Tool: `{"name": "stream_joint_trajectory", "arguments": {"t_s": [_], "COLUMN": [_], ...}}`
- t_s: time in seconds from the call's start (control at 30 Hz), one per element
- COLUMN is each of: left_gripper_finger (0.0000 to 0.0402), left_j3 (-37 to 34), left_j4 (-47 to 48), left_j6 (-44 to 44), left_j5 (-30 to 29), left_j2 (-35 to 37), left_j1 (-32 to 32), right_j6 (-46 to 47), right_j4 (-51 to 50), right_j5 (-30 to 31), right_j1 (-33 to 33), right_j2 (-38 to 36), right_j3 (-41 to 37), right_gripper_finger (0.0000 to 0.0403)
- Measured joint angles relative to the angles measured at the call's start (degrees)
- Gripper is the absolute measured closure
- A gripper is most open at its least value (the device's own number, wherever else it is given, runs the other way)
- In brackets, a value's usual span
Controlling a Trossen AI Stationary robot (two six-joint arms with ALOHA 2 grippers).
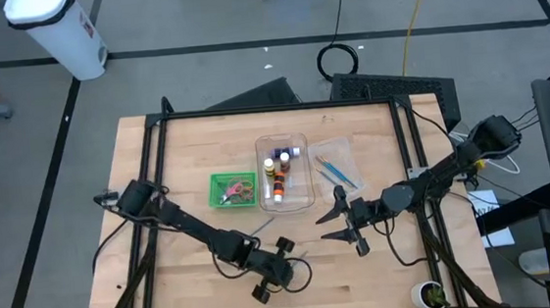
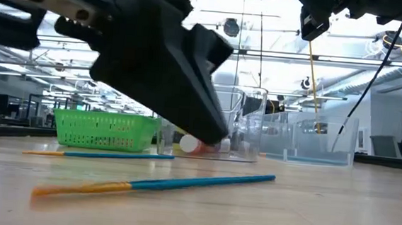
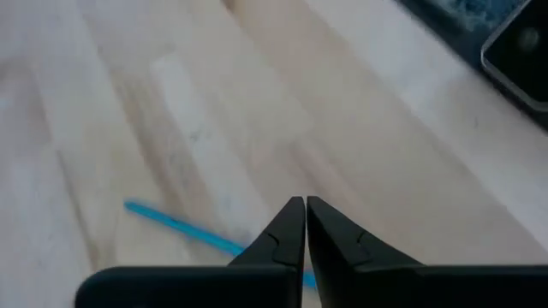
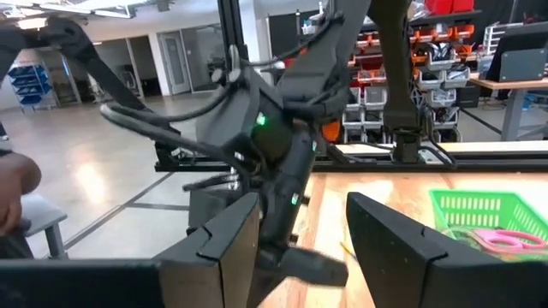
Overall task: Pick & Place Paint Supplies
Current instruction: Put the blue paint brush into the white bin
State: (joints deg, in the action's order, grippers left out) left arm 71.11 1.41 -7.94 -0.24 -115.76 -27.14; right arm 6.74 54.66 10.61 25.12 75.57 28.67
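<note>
Two thin blue brushes with orange ends lie flat on the wooden table, one [image 2: 182, 182] nearer and one [image 2: 99, 155] farther back. My left gripper [image 3: 306, 204] is shut and hovers just above the table near its front edge, over a blue brush [image 3: 180, 224], holding nothing. In the low view its dark fingers [image 2: 217, 131] slant down, clear of the wood. My right gripper [image 1: 331, 218] is open and empty, above the table's right middle, pointing toward the left arm. Small paint bottles [image 1: 277, 176] are in a clear tray [image 1: 262, 175].
A green basket [image 1: 214, 190] left of the clear tray holds pink scissors [image 1: 234, 190]. A second clear container [image 1: 344, 153] right of the tray holds blue brushes [image 1: 335, 172]. Black frame rails [image 1: 153, 164] run along the table's sides.
</note>
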Motion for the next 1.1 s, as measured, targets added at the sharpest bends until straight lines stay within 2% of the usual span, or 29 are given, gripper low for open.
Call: {"name": "stream_joint_trajectory", "arguments": {"t_s": [0.2,0.3,0.4,0.5,0.63,0.77,1.0,1.1], "left_gripper_finger": [0.0393,0.0396,0.0387,0.0388,0.0392,0.0361,0.0261,0.0229], "left_j3": [0.0,0.1,-0.9,-3.4,-8.9,-15.3,-22.8,-25.5], "left_j4": [10.0,18.0,26.7,34.0,34.9,32.8,27.2,21.9], "left_j6": [8.5,15.3,25.9,41.8,58.6,67.3,72.1,69.1], "left_j5": [-3.7,-8.8,-17.9,-22.5,-23.8,-22.9,-25.2,-22.2], "left_j2": [8.4,14.1,19.2,22.2,22.6,20.9,20.8,20.8], "left_j1": [-1.5,-2.9,-5.0,-6.9,-9.1,-9.9,-8.5,-7.8], "right_j6": [0.1,0.1,0.1,1.4,1.8,1.8,1.7,1.7], "right_j4": [-0.3,-0.6,-0.7,-0.7,-0.7,-0.5,0.3,0.3], "right_j5": [-0.1,-0.2,-0.2,-0.2,-0.2,-0.2,-0.2,-0.2], "right_j1": [0.1,0.1,0.1,0.1,0.1,0.1,0.1,0.1], "right_j2": [0.0,0.0,0.0,0.0,0.0,0.0,0.0,0.0], "right_j3": [0.0,0.0,0.0,0.0,0.0,0.0,0.0,0.0], "right_gripper_finger": [0.0234,0.0234,0.0234,0.0234,0.0234,0.0234,0.0234,0.0234]}}
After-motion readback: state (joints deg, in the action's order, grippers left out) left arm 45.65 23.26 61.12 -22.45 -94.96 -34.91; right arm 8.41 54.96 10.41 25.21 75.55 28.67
